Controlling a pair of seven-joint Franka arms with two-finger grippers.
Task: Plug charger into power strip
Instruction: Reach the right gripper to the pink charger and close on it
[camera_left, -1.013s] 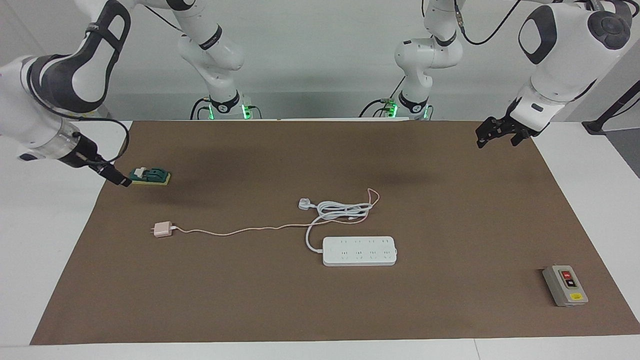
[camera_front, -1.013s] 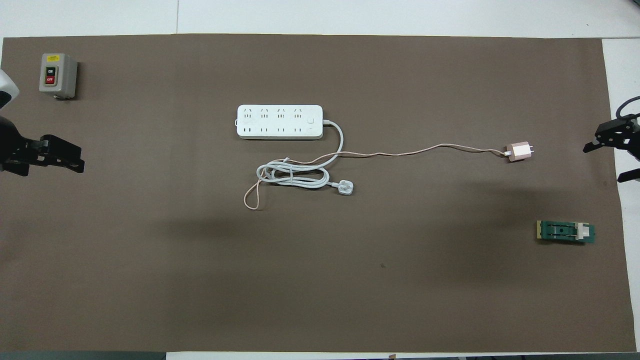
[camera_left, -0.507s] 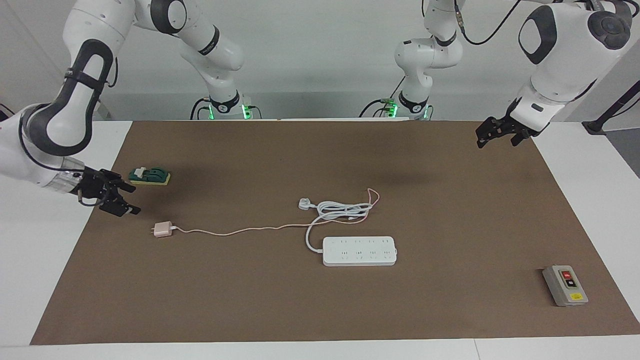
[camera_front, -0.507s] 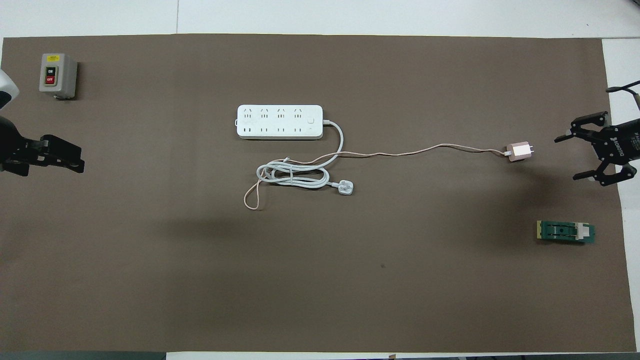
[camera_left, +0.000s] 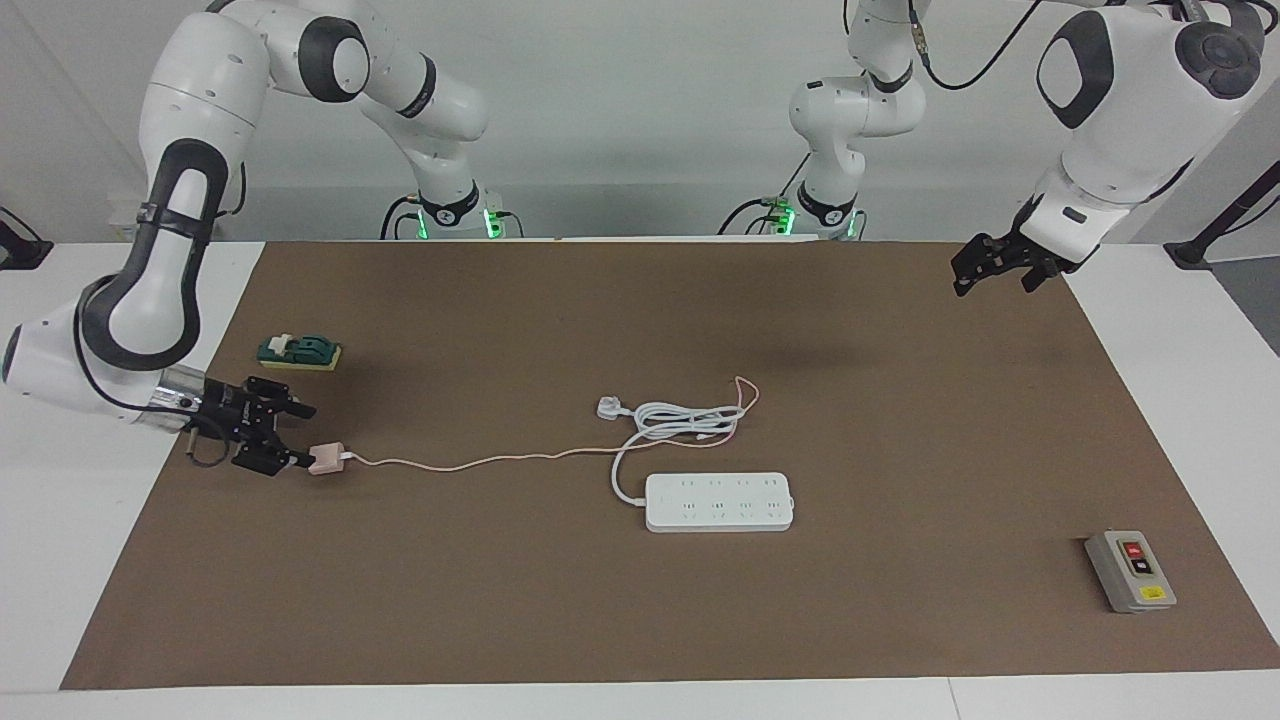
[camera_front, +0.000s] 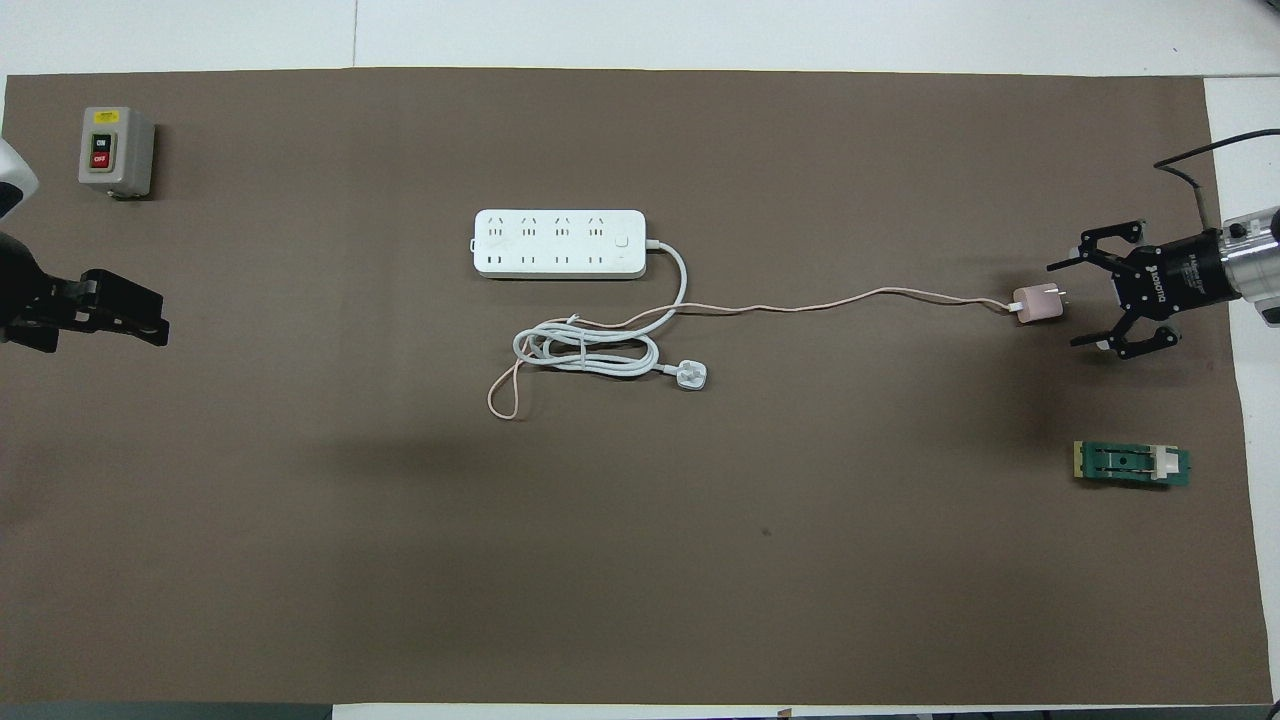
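At the lower right of the overhead view lies the small green rectangular board with a white clip (camera_front: 1132, 464), resting on the brown mat (camera_front: 640, 560) toward the right arm's end of the table. Above it, at the right edge of that view, the right gripper (camera_front: 1076, 304) comes in low with its black fingers spread wide, just beside the prong end of the small pale-pink cube-shaped charger (camera_front: 1038, 303); in the facing view, at middle left, one fingertip looks close to or touching the cube (camera_left: 325, 459), the other stands apart. The charger's thin pink cable (camera_front: 830, 301) runs to mid-frame, ending in a loop beside the coiled thick white cord with its white three-pin plug (camera_front: 690, 375). Higher, at upper centre, lies the flat white rectangular power strip (camera_front: 558, 243), sockets up. The left gripper (camera_front: 140, 315) waits at the left edge, spread wide. Farthest, in the upper left corner, stands the grey box with red and black buttons (camera_front: 115, 151).
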